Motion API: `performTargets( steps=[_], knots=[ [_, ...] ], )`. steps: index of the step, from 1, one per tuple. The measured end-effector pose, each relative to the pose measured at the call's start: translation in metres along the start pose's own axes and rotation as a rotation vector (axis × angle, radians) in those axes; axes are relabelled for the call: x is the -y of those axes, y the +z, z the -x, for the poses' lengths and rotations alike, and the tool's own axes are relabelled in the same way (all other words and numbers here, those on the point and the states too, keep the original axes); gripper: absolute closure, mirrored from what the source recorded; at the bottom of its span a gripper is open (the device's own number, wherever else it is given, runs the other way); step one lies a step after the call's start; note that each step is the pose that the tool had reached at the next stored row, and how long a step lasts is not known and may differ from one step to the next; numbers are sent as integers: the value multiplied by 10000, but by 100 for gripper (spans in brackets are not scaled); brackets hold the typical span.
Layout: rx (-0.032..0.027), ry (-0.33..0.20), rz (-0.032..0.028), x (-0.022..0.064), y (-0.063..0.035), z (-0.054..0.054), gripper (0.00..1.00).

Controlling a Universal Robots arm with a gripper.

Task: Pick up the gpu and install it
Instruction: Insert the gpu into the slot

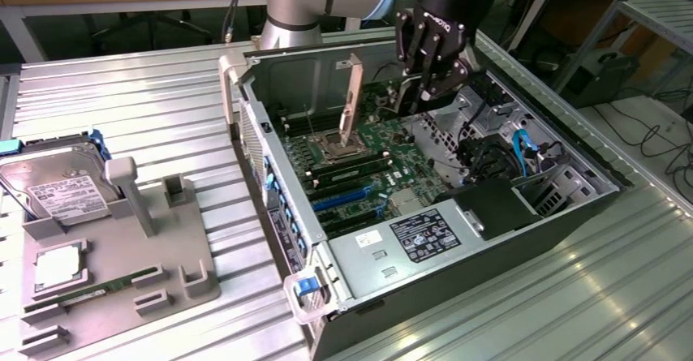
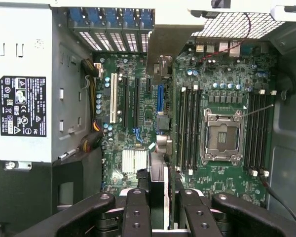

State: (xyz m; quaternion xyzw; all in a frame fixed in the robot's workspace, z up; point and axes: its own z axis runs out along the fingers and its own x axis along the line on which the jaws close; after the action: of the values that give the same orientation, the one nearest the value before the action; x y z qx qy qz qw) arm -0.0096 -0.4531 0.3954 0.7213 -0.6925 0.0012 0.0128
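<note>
Pincer (image 1: 417, 93) clenched on gpu (image 2: 158, 54), held edge-down between fingers (image 2: 137, 212) above motherboard (image 1: 363, 166) inside open computer case (image 1: 563, 215). In exterior view, pincer hangs over case's far half, beside pale upright bracket strip (image 1: 350, 105) over CPU socket (image 1: 337, 146). Ribbed metal surface (image 1: 141, 109) carries case. Grey fixture tray (image 1: 162, 247) at exterior view's left, holding silver hard drive (image 1: 60, 186) and green memory stick (image 1: 92, 294).

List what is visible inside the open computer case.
Inside the case: green motherboard, empty CPU socket, memory slots, power supply. The gripper holds the gpu edge-on, covering board beneath.
</note>
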Motion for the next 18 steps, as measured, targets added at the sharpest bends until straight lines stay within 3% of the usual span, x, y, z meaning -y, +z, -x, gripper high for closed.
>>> performTargets(
  steps=[18],
  knots=[
    [0, -1, 0, -56, 67, 3, 73]
  ],
)
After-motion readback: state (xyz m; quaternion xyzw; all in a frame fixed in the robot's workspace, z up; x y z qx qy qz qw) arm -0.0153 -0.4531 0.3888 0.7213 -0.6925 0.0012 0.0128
